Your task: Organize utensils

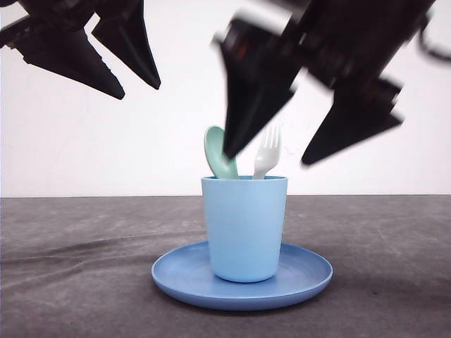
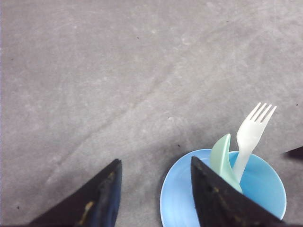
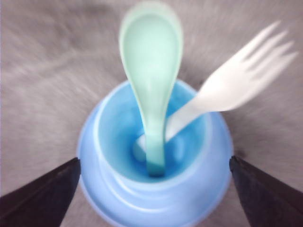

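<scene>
A: Item one, utensils?
B: I log the fork (image 1: 268, 151) and spoon (image 1: 217, 153) standing heads-up in the cup (image 1: 244, 229), spoon at nine o'clock of the fork; cup sits centred on the plate (image 1: 310, 276).
A: Claws?
B: Left gripper (image 1: 138, 86) spread wide, holding nothing; right gripper (image 1: 271, 158) wide, blurred, above the cup.

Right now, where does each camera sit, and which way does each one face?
Front: low at table height, facing forward at the cup on the plate; left gripper and right gripper hang above, both open.
Left wrist: looks down beside the cup, fingers below.
Right wrist: looks straight down into the cup, fingers at each side.
All three views share the spoon and fork standing in the cup.
</scene>
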Robot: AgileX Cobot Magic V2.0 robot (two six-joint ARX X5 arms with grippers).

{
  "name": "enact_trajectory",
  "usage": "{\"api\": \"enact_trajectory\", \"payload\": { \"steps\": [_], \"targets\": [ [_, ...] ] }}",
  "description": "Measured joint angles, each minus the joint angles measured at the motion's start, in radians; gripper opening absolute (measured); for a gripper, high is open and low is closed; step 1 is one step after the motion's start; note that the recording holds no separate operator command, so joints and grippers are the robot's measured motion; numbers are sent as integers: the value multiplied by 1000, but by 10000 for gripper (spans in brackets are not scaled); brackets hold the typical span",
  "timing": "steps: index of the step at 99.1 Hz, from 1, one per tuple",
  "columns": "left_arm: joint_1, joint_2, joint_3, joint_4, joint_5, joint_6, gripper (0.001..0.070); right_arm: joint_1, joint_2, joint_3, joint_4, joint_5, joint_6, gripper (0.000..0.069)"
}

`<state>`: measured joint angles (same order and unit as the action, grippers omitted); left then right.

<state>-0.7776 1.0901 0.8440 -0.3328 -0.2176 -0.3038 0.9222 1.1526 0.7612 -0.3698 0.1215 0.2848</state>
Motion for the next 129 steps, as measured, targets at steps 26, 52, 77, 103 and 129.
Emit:
{"api": "enact_trajectory", "payload": {
  "steps": [26, 52, 77, 103, 129],
  "targets": [
    [0, 0, 0, 0, 10, -1, 273, 0, -244, 92, -29, 95, -21, 636],
    [-16, 0, 0, 0, 15, -7, 273, 0, -326, 115, -40, 165, -45, 636],
    [-25, 0, 0, 1, 15, -7, 218, 0, -325, 115, -56, 174, -53, 289],
    [-26, -2, 0, 1, 15, -15, 25, 0, -325, 115, -57, 220, -60, 9],
    [-26, -10, 0, 0, 15, -23, 25, 0, -325, 115, -43, 220, -60, 4]
  ]
}}
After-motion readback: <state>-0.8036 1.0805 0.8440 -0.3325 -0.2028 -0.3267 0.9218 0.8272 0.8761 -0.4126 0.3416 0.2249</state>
